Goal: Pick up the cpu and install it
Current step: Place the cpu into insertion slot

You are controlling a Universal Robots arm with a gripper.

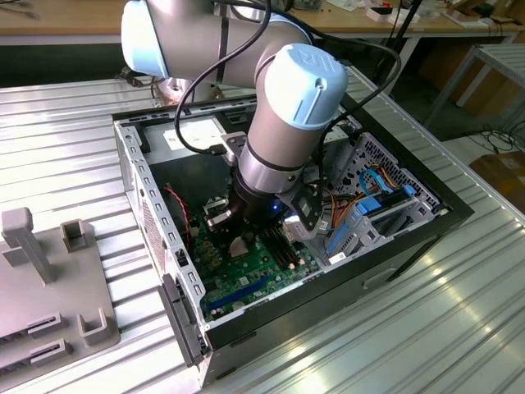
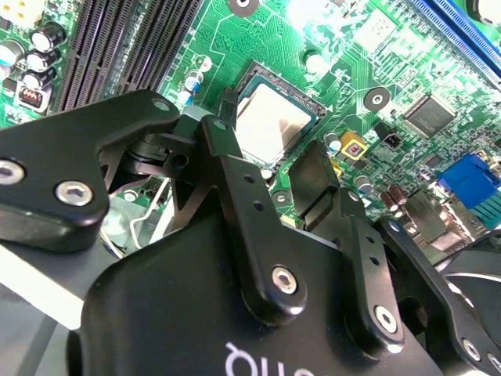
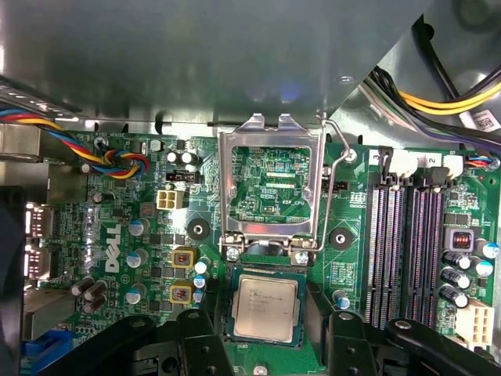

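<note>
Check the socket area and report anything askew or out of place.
Nothing stands out. The cpu lies flat and square in its socket, the metal load frame is hinged open, and the gripper has its jaws apart, either side of it.

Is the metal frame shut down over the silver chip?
No, in the first wrist view the metal frame stands flipped open and the cpu shows its silvery face uncovered.

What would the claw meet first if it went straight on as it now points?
Probably the cpu, lying in the socket ahead of the open claw; depth is unclear, so its fingers might touch the socket's rim first.
</note>
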